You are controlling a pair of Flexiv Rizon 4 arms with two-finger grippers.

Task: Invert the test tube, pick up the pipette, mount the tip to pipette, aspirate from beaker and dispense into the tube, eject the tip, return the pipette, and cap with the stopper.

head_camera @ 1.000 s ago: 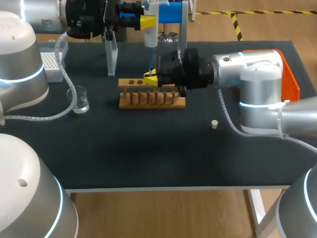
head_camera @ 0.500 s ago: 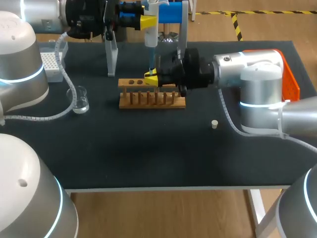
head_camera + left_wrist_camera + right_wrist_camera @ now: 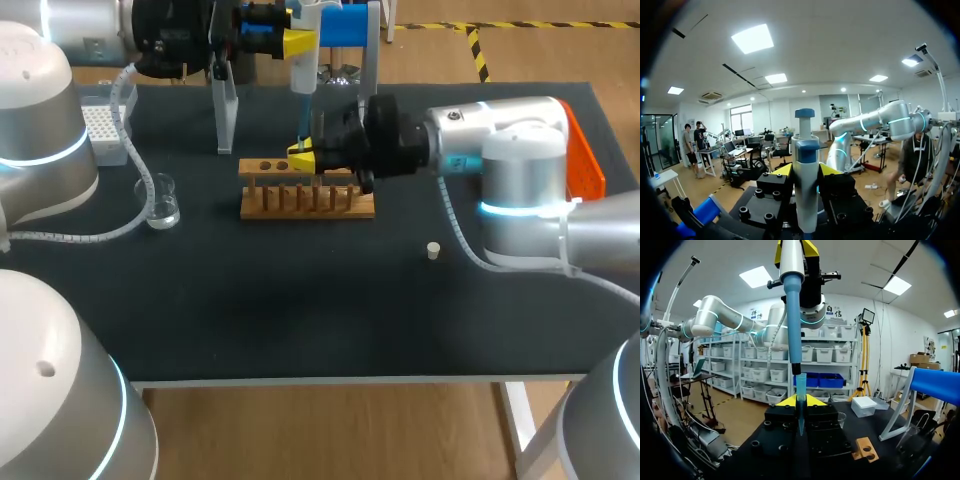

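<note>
My left gripper (image 3: 290, 42) is shut on the white pipette (image 3: 305, 68), which hangs upright over the back of the table. Its blue shaft (image 3: 303, 125) points down. In the left wrist view the pipette (image 3: 805, 185) stands between the yellow fingertips (image 3: 783, 170). My right gripper (image 3: 303, 160) is shut on a loose blue pipette tip and holds it upright just above the wooden rack (image 3: 306, 198). Seen from the right wrist, the pipette's nozzle ends just at the tip's mouth. The small white stopper (image 3: 433, 250) lies on the mat to the right of the rack.
A glass beaker (image 3: 160, 200) stands left of the rack and a white tip box (image 3: 100, 130) sits at the far left. The blue pipette stand (image 3: 350, 25) with white legs (image 3: 226, 110) is at the back. An orange bin (image 3: 585, 170) stands at the right edge.
My right arm has edged slightly to the left with the pipette tip. The left arm and the pipette have not moved.
</note>
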